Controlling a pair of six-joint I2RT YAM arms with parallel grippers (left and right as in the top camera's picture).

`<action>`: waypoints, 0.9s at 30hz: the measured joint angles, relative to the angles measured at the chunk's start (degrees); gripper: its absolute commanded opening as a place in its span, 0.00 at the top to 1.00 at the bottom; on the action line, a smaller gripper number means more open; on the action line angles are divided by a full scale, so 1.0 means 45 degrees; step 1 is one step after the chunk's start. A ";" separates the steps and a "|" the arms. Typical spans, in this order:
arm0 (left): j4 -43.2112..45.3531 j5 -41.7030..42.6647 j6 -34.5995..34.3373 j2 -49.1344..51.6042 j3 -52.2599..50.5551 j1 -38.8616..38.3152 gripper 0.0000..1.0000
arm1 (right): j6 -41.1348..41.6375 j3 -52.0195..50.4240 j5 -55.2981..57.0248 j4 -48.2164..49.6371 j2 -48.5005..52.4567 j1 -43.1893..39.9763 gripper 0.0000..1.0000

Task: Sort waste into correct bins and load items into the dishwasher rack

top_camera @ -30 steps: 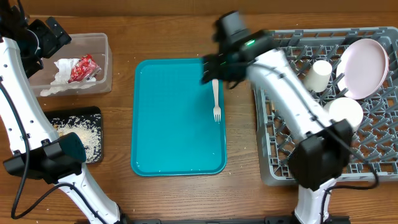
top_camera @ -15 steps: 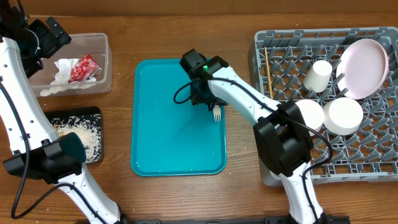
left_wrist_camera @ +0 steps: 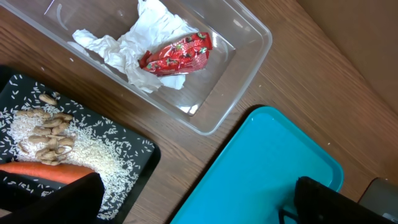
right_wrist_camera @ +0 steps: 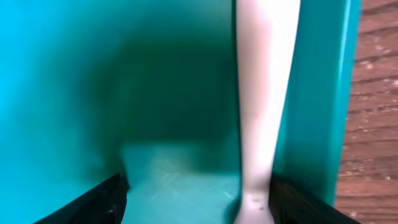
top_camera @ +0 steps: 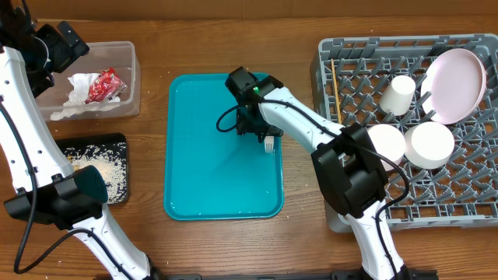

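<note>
Lowered since a half-second ago onto the teal tray point(top_camera: 210, 163), with right gripper point(right_wrist_camera: 202, 199) spread astride the white fork point(right_wrist_camera: 264, 93), handle lengthwise down the gap, hard by the tray's rim.

A teal serving tray point(top_camera: 210, 171) lies flat on the wooden table point(top_camera: 233, 39).

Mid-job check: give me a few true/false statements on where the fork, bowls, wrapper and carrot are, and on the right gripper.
1. The fork lies on the teal tray. True.
2. Both white bowls sit in the dishwasher rack. True.
3. The red wrapper lies on the teal tray. False: it is in the clear tub.
4. The right gripper is shut on the fork. False: its jaws stand open astride the handle.
5. The carrot is in the dishwasher rack. False: it lies on the black tray.
</note>
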 measured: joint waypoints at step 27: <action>0.0000 0.0000 0.0000 0.0000 0.0000 0.0000 0.00 | -0.0010 0.1753 -0.1127 -0.2997 -0.0656 -0.0194 0.96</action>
